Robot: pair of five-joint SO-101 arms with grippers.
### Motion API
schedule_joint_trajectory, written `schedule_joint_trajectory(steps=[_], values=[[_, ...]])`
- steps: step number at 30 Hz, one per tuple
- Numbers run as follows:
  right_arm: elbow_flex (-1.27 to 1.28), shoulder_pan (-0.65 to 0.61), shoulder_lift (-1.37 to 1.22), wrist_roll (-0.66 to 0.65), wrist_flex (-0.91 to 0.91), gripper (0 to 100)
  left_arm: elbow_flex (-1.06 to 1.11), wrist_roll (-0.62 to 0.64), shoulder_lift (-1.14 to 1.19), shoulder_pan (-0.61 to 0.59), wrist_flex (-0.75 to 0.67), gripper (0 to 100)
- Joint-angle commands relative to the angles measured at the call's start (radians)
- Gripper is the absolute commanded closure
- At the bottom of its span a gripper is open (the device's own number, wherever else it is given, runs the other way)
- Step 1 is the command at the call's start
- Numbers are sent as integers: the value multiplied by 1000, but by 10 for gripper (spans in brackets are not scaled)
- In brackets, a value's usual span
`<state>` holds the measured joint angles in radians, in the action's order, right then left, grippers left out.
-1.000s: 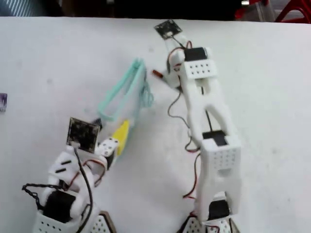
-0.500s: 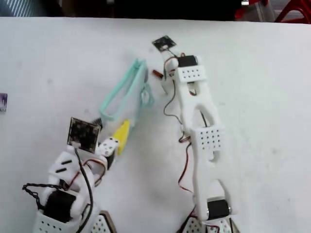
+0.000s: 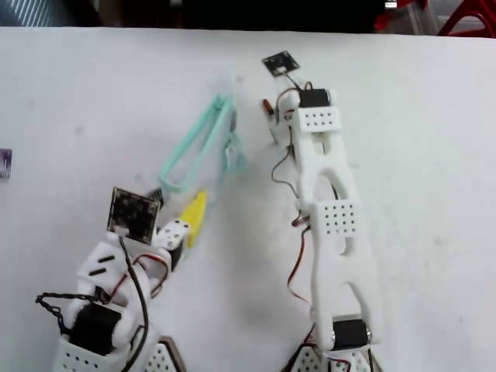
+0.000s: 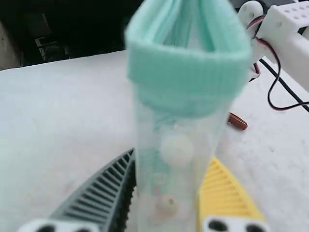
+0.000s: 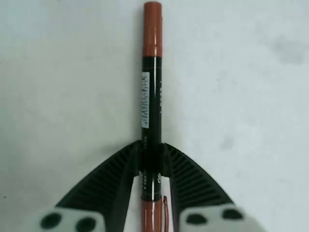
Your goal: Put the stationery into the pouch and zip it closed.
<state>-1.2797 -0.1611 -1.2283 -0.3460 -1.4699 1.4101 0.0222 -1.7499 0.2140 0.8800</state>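
The pouch [image 3: 198, 147] is translucent with mint-green trim and lies slanted on the white table, its mouth edge standing up. My left gripper [image 3: 175, 204] is shut on the pouch's near end, the pouch [image 4: 174, 145] squeezed between the grey and yellow fingers. A black pen with a brown cap [image 5: 151, 72] is clamped lengthwise in my right gripper [image 5: 151, 162]. From above, the right gripper [image 3: 273, 116] sits just right of the pouch's far end, with the pen tip [image 3: 266, 106] poking out. The same pen tip [image 4: 237, 121] lies behind the pouch in the left wrist view.
A small purple item [image 3: 4, 163] sits at the table's left edge. The table's back edge [image 3: 155, 28] runs along the top, with dark room and red frames beyond. Loose wires [image 3: 288, 167] hang along the right arm. Open table lies left and right of the arms.
The right arm swung left toward the pouch, then back right and a little farther away, carrying the pen. The pouch's mouth has narrowed slightly. The left arm has not moved.
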Motion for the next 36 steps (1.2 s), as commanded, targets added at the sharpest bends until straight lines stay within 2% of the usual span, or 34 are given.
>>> schedule_joint_trajectory(steps=[1,9,21,27,31,36], values=[[-37,44,2,78,-39,982,0,-9,10,13,-23,812],[-54,45,10,118,-76,981,17,-9,10,13,-31,812],[-253,38,8,219,-254,981,14,-9,10,12,-31,812],[-292,90,21,259,-259,982,14,-9,10,12,-35,812],[-235,96,91,258,-262,982,20,-9,10,12,-52,812],[-11,74,283,255,-260,982,20,-9,10,12,-49,812]])
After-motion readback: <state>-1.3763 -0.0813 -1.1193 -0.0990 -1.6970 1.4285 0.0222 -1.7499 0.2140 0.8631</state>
